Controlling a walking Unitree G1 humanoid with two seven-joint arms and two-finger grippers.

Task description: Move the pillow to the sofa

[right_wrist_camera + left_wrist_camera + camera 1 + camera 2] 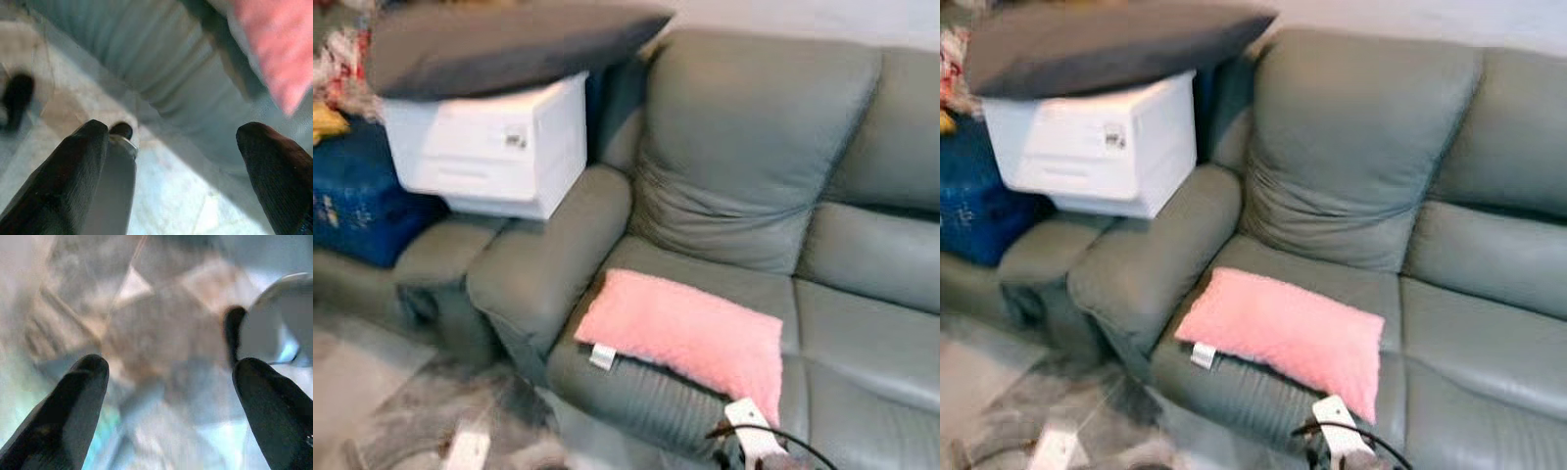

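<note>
Pink pillow (690, 332) on grey-green leather sofa (822, 294), marbled floor (372, 392) beside

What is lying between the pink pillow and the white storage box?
The sofa's padded armrest lies between the pink pillow on the seat and the white storage box, as seen in the left eye view.

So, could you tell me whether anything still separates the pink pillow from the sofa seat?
Nothing visible does: the pink pillow already lies flat on the sofa seat cushion, beside the armrest. The right gripper is open, holding nothing, with the pillow's corner beyond it.
</note>
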